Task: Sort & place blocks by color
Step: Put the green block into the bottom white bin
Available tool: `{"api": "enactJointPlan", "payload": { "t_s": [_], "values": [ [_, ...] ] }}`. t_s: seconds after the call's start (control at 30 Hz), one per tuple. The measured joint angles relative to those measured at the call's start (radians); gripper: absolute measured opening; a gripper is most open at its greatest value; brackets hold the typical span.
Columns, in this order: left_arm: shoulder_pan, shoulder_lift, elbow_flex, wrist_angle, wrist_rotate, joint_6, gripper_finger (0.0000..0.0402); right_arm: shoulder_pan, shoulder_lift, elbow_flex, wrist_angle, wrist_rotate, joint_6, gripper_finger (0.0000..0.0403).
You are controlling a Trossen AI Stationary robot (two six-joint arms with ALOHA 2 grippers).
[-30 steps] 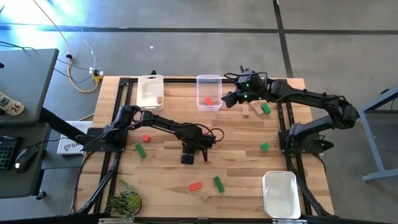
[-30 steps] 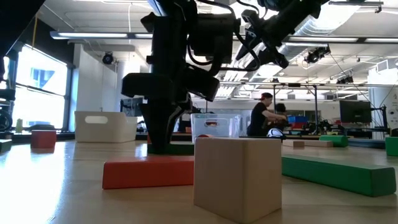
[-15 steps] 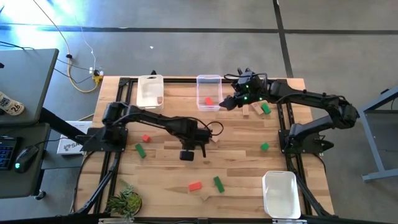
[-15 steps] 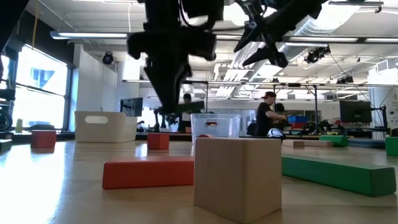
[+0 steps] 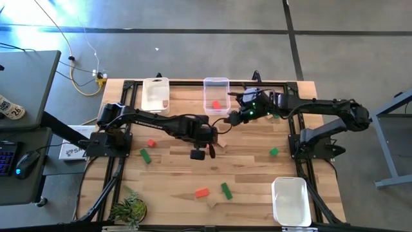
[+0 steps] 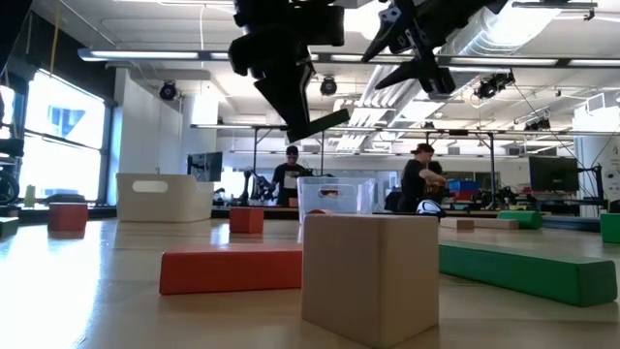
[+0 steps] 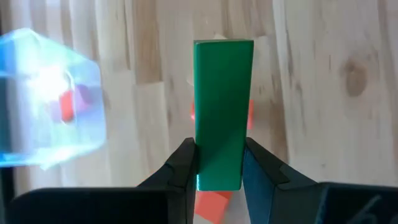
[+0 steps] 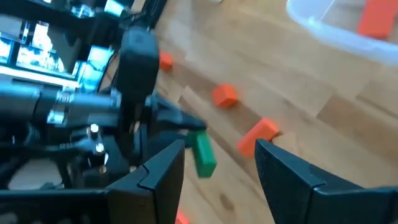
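left gripper carried a green bar clenched in its jaws; next, a hand-over to the right gripper. right gripper jaws hung released.

Even daylight on my overhead feed, soft shadows; low cam's backlit by a bright window; clear bin blown out with glare; right wrist feed's pretty motion-blurred.

Two bins stand side by side along the far edge of the surface, and a third bin sits at the near right corner. Blocks lie scattered between them, with one block inside the middle far bin. A plant occupies the near left corner.
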Motion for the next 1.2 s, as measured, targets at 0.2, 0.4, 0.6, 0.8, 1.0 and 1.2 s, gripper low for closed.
{"api": "enactJointPlan", "payload": {
  "t_s": [0.2, 0.4, 0.6, 0.8, 1.0, 1.2],
  "values": [
    [-0.001, 0.0, 0.0, 0.068, -0.081, 0.135, 0.0067, 0.06, 0.01, 0.0, -0.008, 0.0, 0.023, 0.0183],
    [-0.001, 0.0, 0.0, 0.119, -0.159, 0.25, 0.0067, 0.087, 0.015, -0.001, -0.034, 0.048, 0.065, 0.0183],
    [-0.001, 0.0, 0.0, 0.225, -0.177, 0.339, 0.0067, 0.094, 0.021, -0.001, -0.05, 0.039, 0.076, 0.0183],
    [-0.001, 0.0, 0.0, 0.294, -0.203, 0.4, 0.0067, 0.094, 0.02, 0.0, -0.067, 0.038, 0.1, 0.0183],
    [0.0, 0.0, 0.0, 0.362, -0.242, 0.428, 0.0072, 0.094, 0.02, -0.001, -0.096, 0.046, 0.113, 0.0183],
    [0.0, 0.0, 0.0, 0.383, -0.239, 0.426, 0.0077, 0.094, 0.021, 0.0, -0.099, 0.071, 0.117, 0.0148]
  ]
}}
